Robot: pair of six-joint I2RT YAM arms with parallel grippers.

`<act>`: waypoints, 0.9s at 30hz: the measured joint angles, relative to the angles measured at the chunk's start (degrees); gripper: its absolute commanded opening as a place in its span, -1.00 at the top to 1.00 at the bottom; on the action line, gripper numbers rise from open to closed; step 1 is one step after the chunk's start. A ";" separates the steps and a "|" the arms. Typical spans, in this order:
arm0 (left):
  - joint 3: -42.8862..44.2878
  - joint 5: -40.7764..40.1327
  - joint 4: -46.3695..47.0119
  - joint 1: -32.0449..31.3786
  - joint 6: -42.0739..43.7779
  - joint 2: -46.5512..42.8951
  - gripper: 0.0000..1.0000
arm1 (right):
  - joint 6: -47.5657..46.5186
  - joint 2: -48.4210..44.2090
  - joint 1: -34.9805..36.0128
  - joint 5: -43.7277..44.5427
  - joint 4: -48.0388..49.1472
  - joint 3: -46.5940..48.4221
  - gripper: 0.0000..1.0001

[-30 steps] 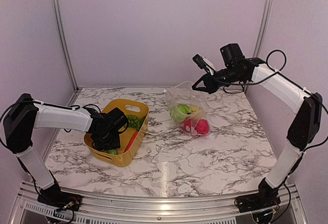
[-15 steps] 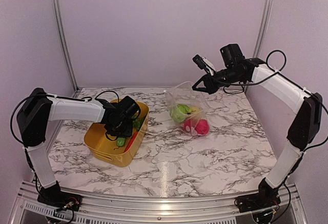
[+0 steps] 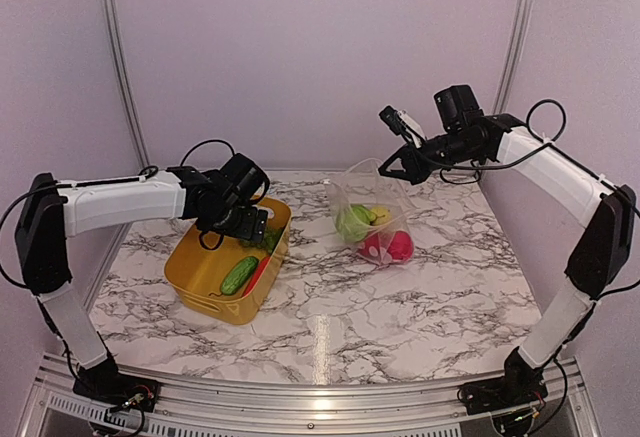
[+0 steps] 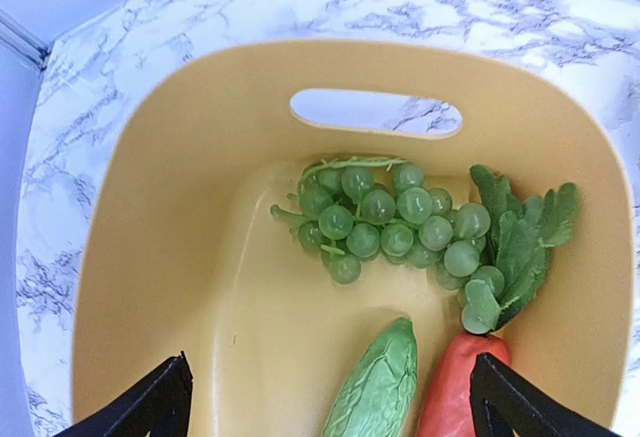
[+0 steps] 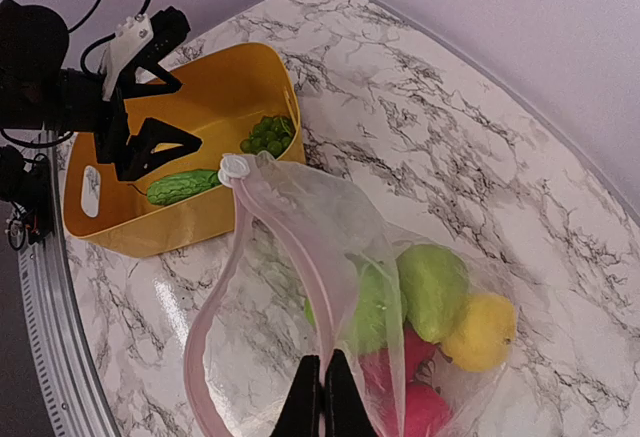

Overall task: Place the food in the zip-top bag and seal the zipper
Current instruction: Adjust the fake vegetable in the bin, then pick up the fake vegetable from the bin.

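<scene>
My left gripper (image 3: 250,229) hangs open over the yellow bin (image 3: 190,275), nothing between its fingers (image 4: 150,409). Below it lie food pieces: green grapes (image 4: 395,222), a bumpy green gourd (image 4: 378,389) and a red root with green leaves (image 4: 452,397). My right gripper (image 5: 322,397) is shut on the mouth edge of the clear zip-top bag (image 5: 300,287) and holds that edge up off the table. The pink zipper (image 5: 285,242) gapes open, its white slider (image 5: 234,168) at the far end. Green (image 5: 432,287), yellow (image 5: 482,332) and red food (image 5: 405,407) lies inside the bag (image 3: 372,219).
The bin stands at the left of the marble table (image 3: 400,307), the bag right of centre. Walls with metal posts (image 3: 117,67) close in the back and sides. The left arm (image 5: 60,97) reaches over the bin's far side.
My left gripper rose from inside the bin toward its far end and opened wide. The green gourd now lies loose in the bin. The right gripper and bag barely moved.
</scene>
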 measured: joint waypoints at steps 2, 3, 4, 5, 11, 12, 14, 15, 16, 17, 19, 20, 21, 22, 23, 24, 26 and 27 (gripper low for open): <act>0.00 -0.46 -0.46 0.00 2.25 -3.41 -0.98 | -0.02 0.00 0.00 -0.02 0.00 0.00 1.00; 0.00 -0.92 -0.35 0.00 3.98 -5.88 -0.98 | -0.02 0.00 0.00 -0.02 0.00 0.00 1.00; -0.04 -1.53 -0.09 0.00 5.44 -8.26 -0.98 | -0.02 0.02 0.00 -0.02 0.00 0.00 1.00; -0.15 -2.03 0.50 0.00 6.97 -10.75 -0.98 | -0.02 0.02 0.00 -0.02 -0.02 0.02 1.00; -1.68 -5.68 6.51 -0.02 12.07 -22.95 -0.98 | -0.15 0.02 0.00 0.02 -0.02 0.02 1.00; -1.86 -7.82 7.21 0.02 11.37 -23.78 -0.98 | -0.15 0.02 0.00 0.15 -0.02 0.02 1.00; -2.29 -11.08 7.34 0.31 10.64 -23.71 -0.98 | -0.17 0.02 0.00 0.37 -0.02 0.02 1.00; -2.43 -11.08 7.13 0.48 11.13 -22.80 -0.98 | -0.17 0.02 0.00 0.42 -0.02 0.02 1.00; -2.60 -10.47 7.08 0.76 11.52 -21.40 -0.95 | -0.17 0.02 0.00 0.50 -0.02 0.02 1.00; -2.99 -9.38 7.08 0.87 11.91 -19.98 -0.82 | -0.17 0.02 0.00 0.59 -0.02 0.02 1.00; -4.66 -4.63 6.80 1.03 12.72 -17.29 -0.48 | -0.20 0.02 0.00 0.70 -0.02 0.02 1.00; -5.27 -2.34 6.29 1.01 12.59 -16.26 -0.38 | -0.20 0.02 0.00 0.79 -0.02 0.02 1.00; -5.57 0.46 5.16 1.03 13.07 -14.95 -0.31 | -0.22 0.02 0.00 0.85 -0.02 0.02 1.00; -5.55 2.84 4.09 1.03 13.33 -13.57 -0.23 | -0.24 0.02 0.00 0.96 -0.02 0.02 1.00; -5.44 4.50 3.34 1.01 12.94 -12.50 -0.21 | -0.28 0.02 0.00 1.01 -0.02 0.02 1.00; -4.74 6.69 1.46 1.01 12.90 -10.95 -0.21 | -0.35 0.02 0.00 1.05 -0.02 0.02 1.00; -3.45 9.99 -0.85 1.07 12.07 -8.35 -0.16 | -0.37 0.02 0.00 1.16 -0.02 0.02 1.00; -2.78 11.67 -1.97 1.11 11.39 -7.04 -0.13 | -0.39 0.02 0.00 1.22 -0.02 0.02 1.00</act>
